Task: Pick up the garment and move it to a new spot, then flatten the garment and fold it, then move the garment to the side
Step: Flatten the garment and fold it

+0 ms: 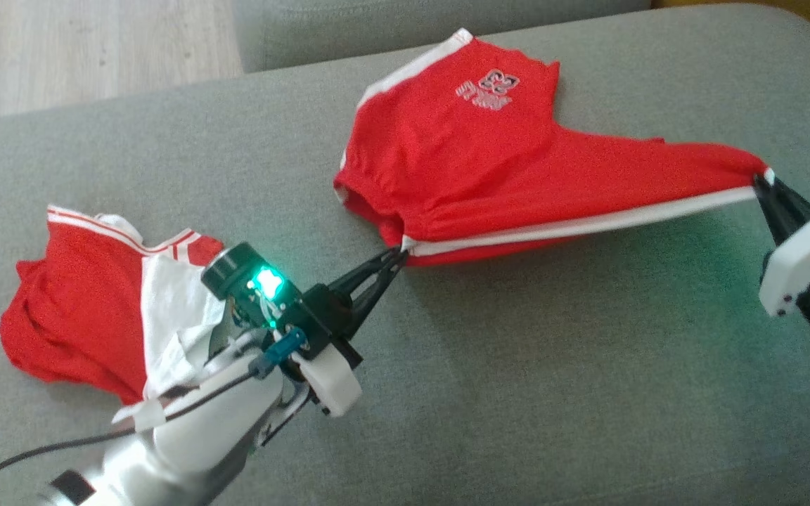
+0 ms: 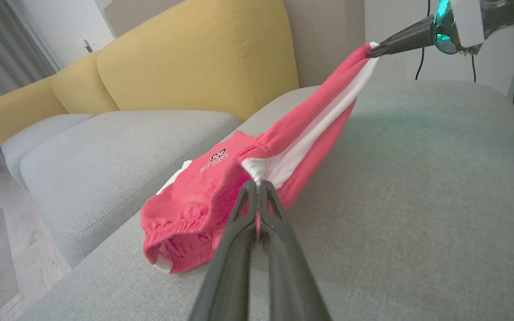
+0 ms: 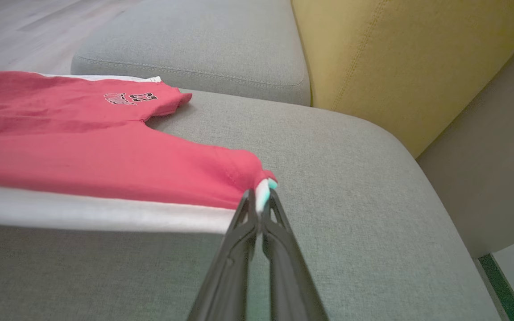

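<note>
One broad grey woven-fabric seat cushion (image 1: 517,393), the base for every entry below.

One yellow upholstered backrest (image 2: 194,58), beyond the cushion's far edge.

One pair of red fabric shorts with a white side stripe (image 1: 461,154), the task's garment. Its far part lies flat on the cushion's middle. Its near, striped edge is lifted clear of the cushion and pulled taut between the two grippers (a shadow falls on the cushion beneath it).

One crumpled red-and-white garment (image 1: 81,309), on the cushion's left end, well apart from the shorts.

One left gripper (image 1: 401,253), over the cushion's middle, fingers pinched tight on the gathered waistband end of the stripe.

One right gripper (image 1: 760,181), over the cushion's right end, fingers pinched tight on the stripe's hem corner.

One small stitched emblem (image 1: 489,89), on the shorts' far leg, toward the cushion's back edge.
</note>
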Motion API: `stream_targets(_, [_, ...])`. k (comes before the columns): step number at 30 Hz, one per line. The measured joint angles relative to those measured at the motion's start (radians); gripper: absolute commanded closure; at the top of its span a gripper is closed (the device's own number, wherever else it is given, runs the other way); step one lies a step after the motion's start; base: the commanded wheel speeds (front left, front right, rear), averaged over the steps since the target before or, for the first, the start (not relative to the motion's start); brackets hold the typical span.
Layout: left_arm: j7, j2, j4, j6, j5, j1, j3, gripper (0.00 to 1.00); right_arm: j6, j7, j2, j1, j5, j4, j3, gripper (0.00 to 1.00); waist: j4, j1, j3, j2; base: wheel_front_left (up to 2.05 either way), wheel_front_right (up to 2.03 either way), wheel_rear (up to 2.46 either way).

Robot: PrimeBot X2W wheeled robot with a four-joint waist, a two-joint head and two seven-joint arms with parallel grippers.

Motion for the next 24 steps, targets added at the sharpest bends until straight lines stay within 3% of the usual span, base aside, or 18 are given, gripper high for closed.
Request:
stream_targets(11, [0.088, 0.046, -0.182, 0.062, -0.009, 0.085, -0.033, 1.00, 0.000, 0.027, -0.012, 0.188, -0.046, -0.177, -0.175, 1.00, -0.001, 0.0001, -0.010, 0.0000, 0.00, 0.00, 0.00])
stream_targets(16, [0.099, 0.059, -0.207, 0.086, -0.019, 0.084, -0.020, 1.00, 0.000, 0.047, 0.011, 0.192, -0.122, -0.268, -0.258, 1.00, 0.005, 0.0002, 0.027, 0.0000, 0.00, 0.00, 0.00])
stream_targets(24, [0.115, 0.060, -0.218, 0.087, -0.032, 0.001, 0.015, 1.00, 0.000, 0.073, 0.067, 0.111, -0.236, -0.346, -0.355, 1.00, 0.030, 0.0004, 0.119, 0.0000, 0.00, 0.00, 0.00])
